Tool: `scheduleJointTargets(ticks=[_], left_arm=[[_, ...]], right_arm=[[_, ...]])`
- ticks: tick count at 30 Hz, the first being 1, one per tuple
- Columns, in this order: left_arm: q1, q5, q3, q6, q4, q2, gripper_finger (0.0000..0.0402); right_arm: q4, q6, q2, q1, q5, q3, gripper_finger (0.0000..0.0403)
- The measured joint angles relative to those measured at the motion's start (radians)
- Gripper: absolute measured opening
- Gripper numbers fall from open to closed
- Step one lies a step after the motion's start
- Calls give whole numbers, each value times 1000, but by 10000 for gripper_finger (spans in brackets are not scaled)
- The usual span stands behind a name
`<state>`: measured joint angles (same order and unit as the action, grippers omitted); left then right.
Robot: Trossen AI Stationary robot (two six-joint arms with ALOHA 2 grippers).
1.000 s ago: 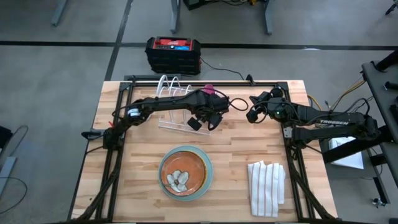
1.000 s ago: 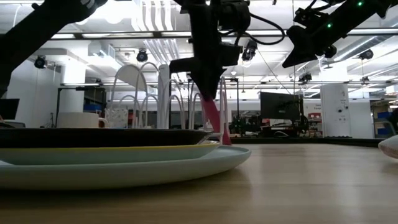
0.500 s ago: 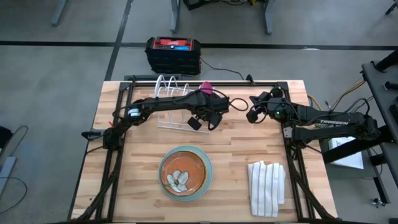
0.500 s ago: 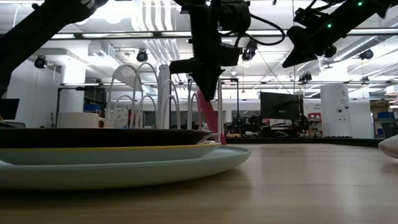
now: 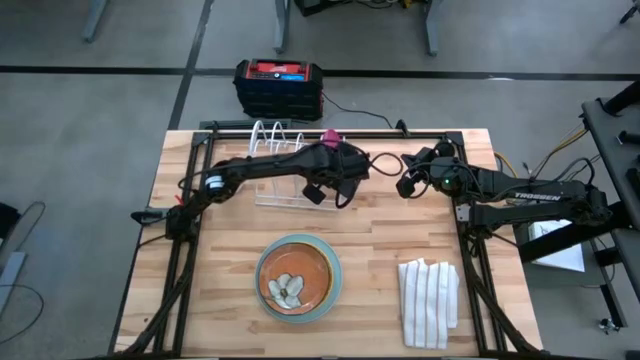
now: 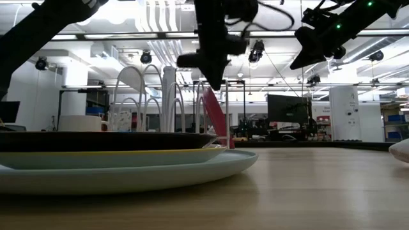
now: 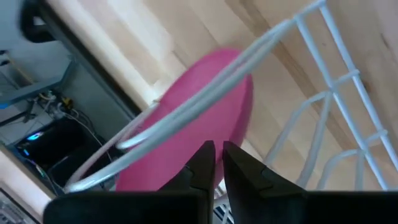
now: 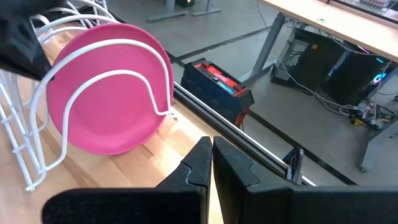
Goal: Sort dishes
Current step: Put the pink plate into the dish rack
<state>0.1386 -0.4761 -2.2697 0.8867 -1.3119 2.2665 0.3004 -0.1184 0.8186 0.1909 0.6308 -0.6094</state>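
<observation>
The magenta-pink plate [image 8: 112, 93] stands on its lower rim in the white wire rack [image 5: 272, 150] at the rack's right end, tilted and leaning on a wire loop [image 6: 217, 118]. My left gripper [image 6: 213, 84] hangs just above the plate's top rim, its fingers [image 7: 205, 158] a narrow gap apart and empty. The orange-brown plate [image 5: 293, 280] lies on the yellow one [image 6: 160, 155], and both lie on the teal-blue one [image 5: 337, 275] at the table's near middle. My right gripper [image 5: 405, 186] is shut and empty, raised to the right of the rack.
A white striped folded cloth [image 5: 430, 300] lies at the near right. A black and red box [image 5: 279, 88] sits on the floor beyond the far edge. Bare wood lies between the rack and the plate stack.
My left gripper has gone up and a little toward the table's far edge, and now stands off the magenta plate's top rim. The plate has stayed in the rack, with its top tipped a little over against the wire.
</observation>
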Motion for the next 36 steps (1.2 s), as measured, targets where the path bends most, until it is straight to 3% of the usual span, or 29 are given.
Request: scheduleJointTargets(ticks=[4,11,20,29,36], left_arm=[[-7,25,-89,-23,-46,-1,19],[-9,41,-77,-62,-182,-15,7],[-14,70,-82,-167,-211,-18,1],[-10,101,-82,-180,-170,-64,0],[21,161,-85,-217,-173,-138,0]], right_arm=[[0,0,0,0,0,0,9],[1,0,0,0,0,0,9],[-18,-90,24,1,-10,0,7],[-182,-120,253,120,-257,-1,3],[-357,-141,466,277,-579,13,1]])
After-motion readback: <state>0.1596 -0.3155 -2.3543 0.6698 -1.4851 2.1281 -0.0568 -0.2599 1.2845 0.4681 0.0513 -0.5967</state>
